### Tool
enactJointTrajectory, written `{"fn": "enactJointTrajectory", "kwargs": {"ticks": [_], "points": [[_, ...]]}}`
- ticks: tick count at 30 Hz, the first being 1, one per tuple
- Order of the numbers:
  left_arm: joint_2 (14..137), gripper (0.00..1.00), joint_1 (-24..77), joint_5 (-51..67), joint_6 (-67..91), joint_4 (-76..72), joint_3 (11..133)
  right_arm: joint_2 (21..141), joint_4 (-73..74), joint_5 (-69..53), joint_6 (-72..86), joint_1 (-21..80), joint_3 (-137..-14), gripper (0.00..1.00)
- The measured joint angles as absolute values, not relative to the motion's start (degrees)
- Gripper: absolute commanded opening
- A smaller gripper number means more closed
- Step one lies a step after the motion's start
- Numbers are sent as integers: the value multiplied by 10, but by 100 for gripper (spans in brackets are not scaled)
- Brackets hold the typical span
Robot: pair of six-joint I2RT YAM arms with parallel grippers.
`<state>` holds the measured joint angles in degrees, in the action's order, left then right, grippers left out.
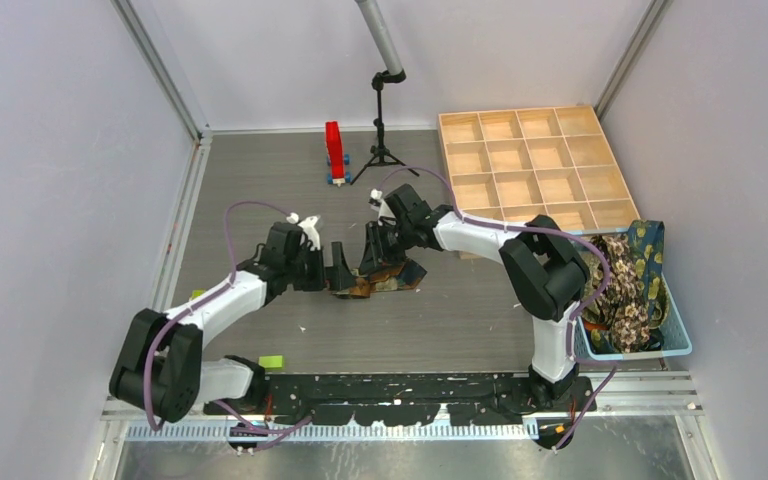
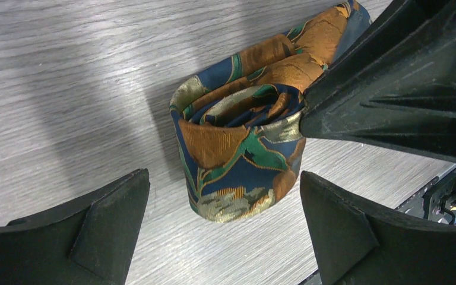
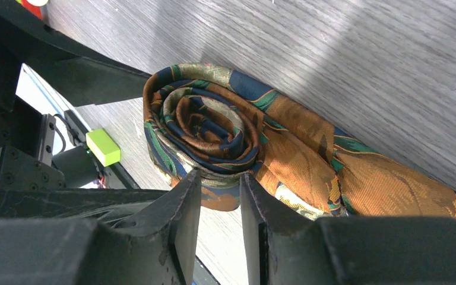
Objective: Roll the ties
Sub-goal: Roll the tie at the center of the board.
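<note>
Top external, blue basket (image 1: pixel 636 355) holding patterned ties (image 1: pixel 625 290), wooden tray (image 1: pixel 520 157) beside

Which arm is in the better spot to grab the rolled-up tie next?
Right, probably. The right claw has its fingers close around the edge of the rolled tie; the left claw stands wide open.

Sheened cloth lying against matt plastic and grained board

The rolled tie (image 2: pixel 237 148) is showing woven cloth with a soft sheen, its orange patches finely ribbed and its pale threads glinting. The table (image 2: pixel 65 89) is looking like matt grey wood-grain board. The left gripper (image 2: pixel 222 184) and right gripper (image 3: pixel 219 178) are showing matt black plastic, faintly grainy. The tray (image 1: pixel 535 165) is showing bare pale wood, and the basket (image 1: pixel 660 352) smooth light blue plastic.
</note>
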<state>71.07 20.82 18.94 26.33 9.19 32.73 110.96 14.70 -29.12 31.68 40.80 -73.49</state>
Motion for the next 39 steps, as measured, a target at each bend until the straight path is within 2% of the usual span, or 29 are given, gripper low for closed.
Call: {"fn": "enactJointTrajectory", "kwargs": {"ticks": [12, 16, 26, 39], "points": [[801, 92, 207, 222, 265, 47, 352, 1112, 140, -284, 321, 403, -723, 34], [811, 87, 207, 225, 266, 32, 354, 1109, 137, -279, 330, 401, -707, 34], [834, 63, 206, 237, 284, 5, 357, 1102, 124, -268, 357, 378, -669, 37], [839, 53, 206, 241, 312, -11, 357, 1099, 124, -239, 350, 374, -669, 35]]}}
